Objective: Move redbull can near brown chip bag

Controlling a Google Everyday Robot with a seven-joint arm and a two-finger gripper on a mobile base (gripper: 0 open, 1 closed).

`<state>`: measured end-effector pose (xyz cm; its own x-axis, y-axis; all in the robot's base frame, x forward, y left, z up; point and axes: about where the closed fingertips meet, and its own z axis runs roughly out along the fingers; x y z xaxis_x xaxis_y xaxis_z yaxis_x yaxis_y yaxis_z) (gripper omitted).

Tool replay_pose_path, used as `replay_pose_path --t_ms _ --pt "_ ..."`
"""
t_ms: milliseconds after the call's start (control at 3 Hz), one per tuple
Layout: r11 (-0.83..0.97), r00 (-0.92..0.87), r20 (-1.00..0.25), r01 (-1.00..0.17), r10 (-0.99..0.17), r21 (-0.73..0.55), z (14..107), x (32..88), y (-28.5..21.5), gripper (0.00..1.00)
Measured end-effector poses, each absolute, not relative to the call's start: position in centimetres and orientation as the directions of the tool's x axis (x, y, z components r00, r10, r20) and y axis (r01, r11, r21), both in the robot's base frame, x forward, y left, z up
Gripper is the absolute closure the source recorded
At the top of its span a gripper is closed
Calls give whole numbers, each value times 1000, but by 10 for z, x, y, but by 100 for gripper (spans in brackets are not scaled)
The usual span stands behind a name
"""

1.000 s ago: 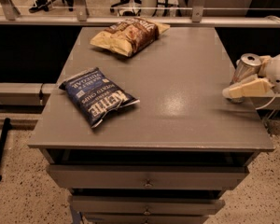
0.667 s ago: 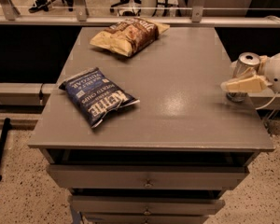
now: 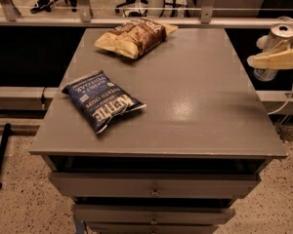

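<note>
The redbull can (image 3: 279,38), slim and silver with a blue lower part, is held in the air past the table's right edge, its base above table height. My gripper (image 3: 269,57) is at the far right, its cream fingers (image 3: 278,60) shut around the can's middle. The brown chip bag (image 3: 135,35), dark brown with tan edges, lies flat at the far middle-left of the grey table (image 3: 195,101). The can is far to the right of that bag.
A dark blue Kettle chip bag (image 3: 102,101) lies on the table's front left. Drawers (image 3: 154,184) sit below the tabletop. A metal rail (image 3: 136,21) runs behind the table. A white cable (image 3: 289,94) hangs under my gripper.
My gripper has lifted the can off the table's right edge and carried it up and a little to the right. Both bags have stayed put.
</note>
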<state>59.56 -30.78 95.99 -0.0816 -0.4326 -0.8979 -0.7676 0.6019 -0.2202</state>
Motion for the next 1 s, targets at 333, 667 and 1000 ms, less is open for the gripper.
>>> replay_pose_path --t_ms 333,667,1000 --pt "592 -79 -899 -777 -431 -215 956 601 -300 100" --pt "578 -47 -910 -785 -412 -221 953 633 -280 100" --pt "555 19 -939 -802 -344 -220 952 701 -230 100"
